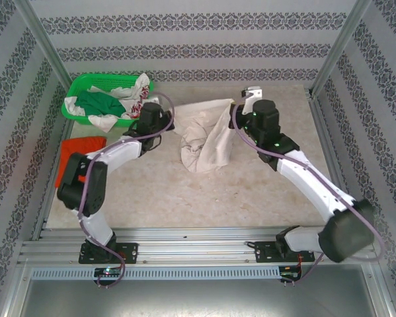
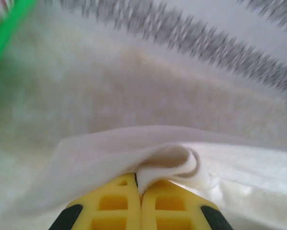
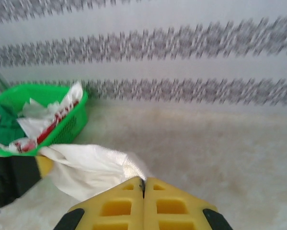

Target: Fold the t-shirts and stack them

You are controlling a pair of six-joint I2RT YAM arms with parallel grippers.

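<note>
- Table (image 1: 250, 191): pale, mottled surface. It lies below both grippers and carries all the items listed here.
- Cream-white shirt (image 1: 207, 135): stretched between the two grippers. Its upper edge is raised at each end and its bunched lower part rests on the table, on the arm-base side of both grippers. The left wrist view shows a rolled fold of this shirt (image 2: 133, 148) directly in front of the fingertips. The right wrist view shows the cloth (image 3: 86, 167) running off to the left from the fingertips.
- Green basket (image 1: 85, 82): located to the left of the left gripper and slightly beyond it. It holds loose green, white and red cloth. In the right wrist view the basket (image 3: 18, 93) sits far to the left of the fingers.
- Orange-red shirt (image 1: 71, 155): lies flat on the table, left of the left arm and nearer the bases than the left gripper. It is well apart from the cream-white shirt.
- Left gripper (image 2: 138, 184): yellow fingers clenched together, pinching the fold of the cream-white shirt.
- Right gripper (image 3: 143, 184): yellow fingers pressed together, gripping the opposite edge of the cream-white shirt.
</note>
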